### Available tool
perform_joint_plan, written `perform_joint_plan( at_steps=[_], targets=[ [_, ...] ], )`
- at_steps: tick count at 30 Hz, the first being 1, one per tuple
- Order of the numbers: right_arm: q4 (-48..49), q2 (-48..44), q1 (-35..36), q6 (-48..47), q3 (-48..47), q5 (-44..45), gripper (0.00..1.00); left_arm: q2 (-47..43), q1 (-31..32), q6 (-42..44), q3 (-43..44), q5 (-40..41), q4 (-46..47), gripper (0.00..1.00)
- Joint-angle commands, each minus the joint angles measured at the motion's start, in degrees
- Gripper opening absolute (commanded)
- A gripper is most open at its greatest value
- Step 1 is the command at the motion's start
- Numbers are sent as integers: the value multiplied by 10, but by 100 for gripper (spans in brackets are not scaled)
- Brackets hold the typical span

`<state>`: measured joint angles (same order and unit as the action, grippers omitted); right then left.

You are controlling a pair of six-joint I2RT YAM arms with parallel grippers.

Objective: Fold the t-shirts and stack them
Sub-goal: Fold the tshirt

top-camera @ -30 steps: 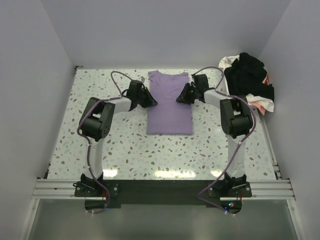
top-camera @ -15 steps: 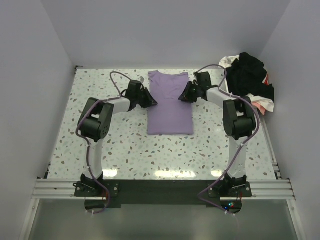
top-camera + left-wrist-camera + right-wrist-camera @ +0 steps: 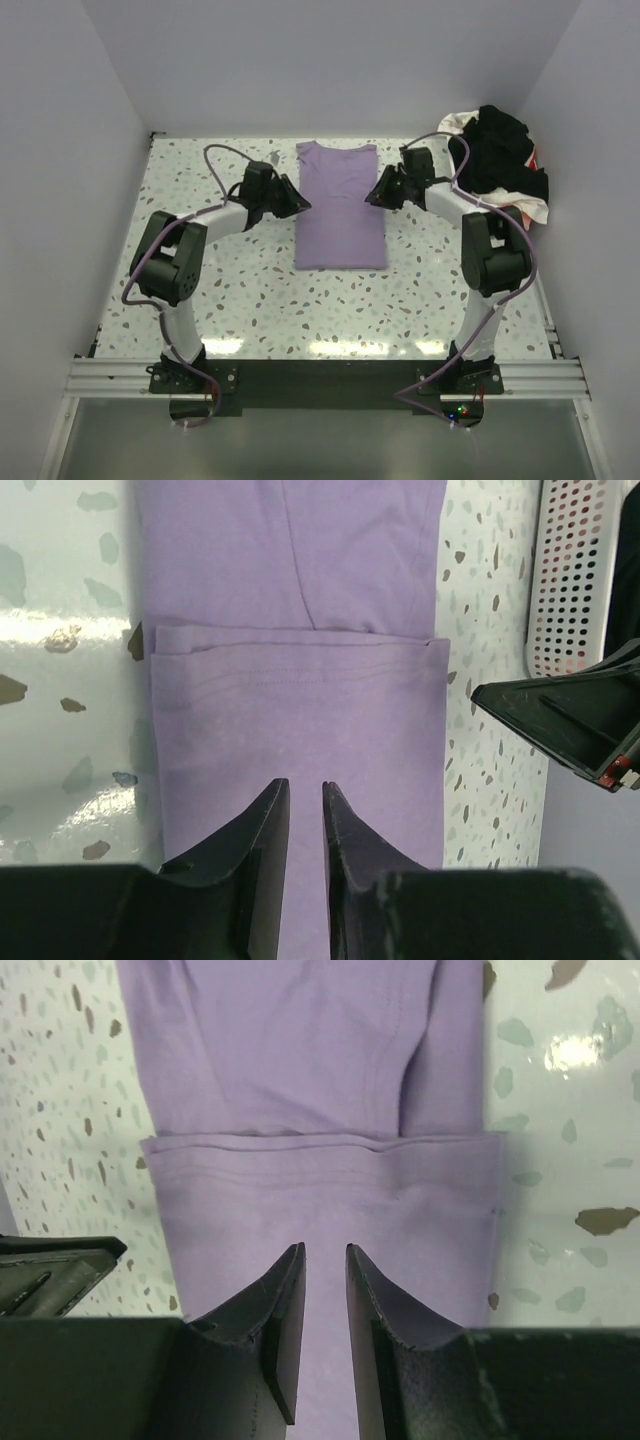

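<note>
The lilac t-shirt (image 3: pixel 340 205) lies flat at mid-table, folded into a narrow strip with its sleeves turned in. My left gripper (image 3: pixel 298 201) sits at its left edge and my right gripper (image 3: pixel 372 194) at its right edge, facing each other. In the left wrist view the left gripper (image 3: pixel 305 783) hovers over the lilac cloth (image 3: pixel 300 710), jaws a narrow gap apart with nothing between them. The right gripper (image 3: pixel 325 1247) stands the same way over the shirt (image 3: pixel 320 1190). Black, white and pink-red t-shirts (image 3: pixel 498 155) are heaped at the far right.
The white perforated basket (image 3: pixel 570 570) holds the heap at the table's right edge. Grey walls close in the left, back and right. The right gripper's fingers (image 3: pixel 570 715) show in the left wrist view, the left gripper's fingers (image 3: pixel 50 1270) in the right wrist view.
Both arms have swung their elbows outward, and the right gripper has drawn back slightly from the shirt's edge. The left jaws have parted a little. The shirt has not moved.
</note>
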<state>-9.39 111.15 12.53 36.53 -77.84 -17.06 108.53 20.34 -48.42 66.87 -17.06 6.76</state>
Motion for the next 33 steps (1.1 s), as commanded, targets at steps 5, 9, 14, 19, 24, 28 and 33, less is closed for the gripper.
perform_joint_plan(
  at_steps=[5,9,14,19,24,28,33],
  targets=[
    [23,-66,1,2,106,-8,27,-45,8,0,-55,1,11,24],
    [34,-152,30,13,196,16,27,-101,31,11,-140,-2,21,24],
    [55,-220,75,28,297,25,27,-153,62,18,-215,1,40,24],
    [59,-226,77,30,344,41,27,-143,86,10,-271,22,54,23],
    [51,-240,69,28,375,55,27,-155,86,-5,-321,41,69,21],
    [35,-246,61,21,390,64,27,-162,86,2,-327,42,57,21],
    [11,-276,48,21,400,64,27,-188,85,6,-331,39,41,21]
  ],
)
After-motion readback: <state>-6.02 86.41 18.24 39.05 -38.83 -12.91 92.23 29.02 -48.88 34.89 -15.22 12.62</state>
